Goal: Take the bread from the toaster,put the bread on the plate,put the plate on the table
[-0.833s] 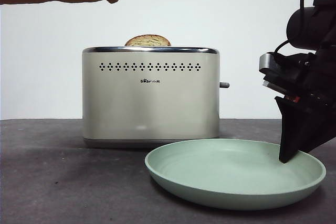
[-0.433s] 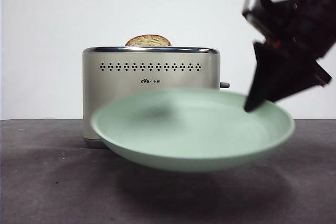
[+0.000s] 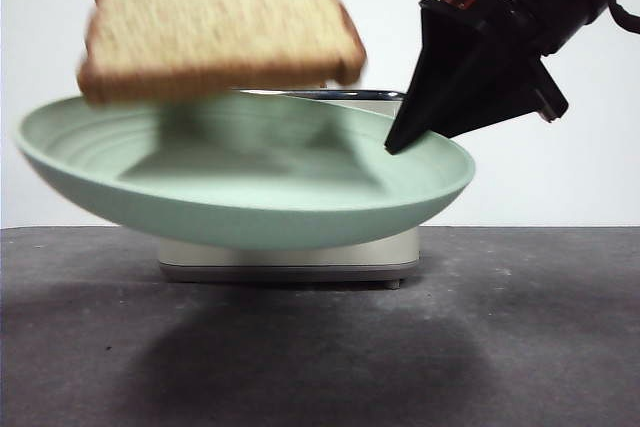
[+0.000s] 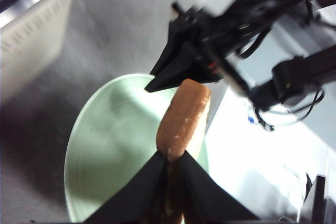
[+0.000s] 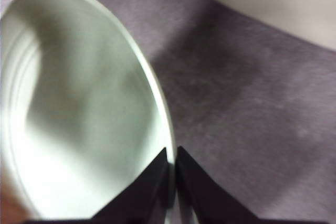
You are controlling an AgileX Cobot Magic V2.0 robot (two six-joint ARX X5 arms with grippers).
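The bread [image 3: 215,22], a tan slice with a brown crust, hangs just above the plate's left half. In the left wrist view it shows edge-on [image 4: 184,116], with my left gripper [image 4: 169,158] shut on its upper edge. The pale mint-green plate [image 3: 240,172] is in the air, well clear of the table [image 3: 520,337] and tilted slightly. My right gripper [image 3: 402,137] is shut on its right rim, and the right wrist view shows the jaws [image 5: 170,156] pinching the plate's edge [image 5: 79,103]. The cream toaster [image 3: 290,255] stands behind the plate, mostly hidden.
The plate casts a dark shadow [image 3: 300,357] on the table below it. A white wall stands behind the toaster. In the left wrist view the toaster's side [image 4: 31,40] lies beside the plate [image 4: 105,150], and the right arm [image 4: 210,51] reaches in from beyond it.
The right gripper has lifted the plate off the table and carried it up and to the left. The bread has come down from the top edge to just over the plate.
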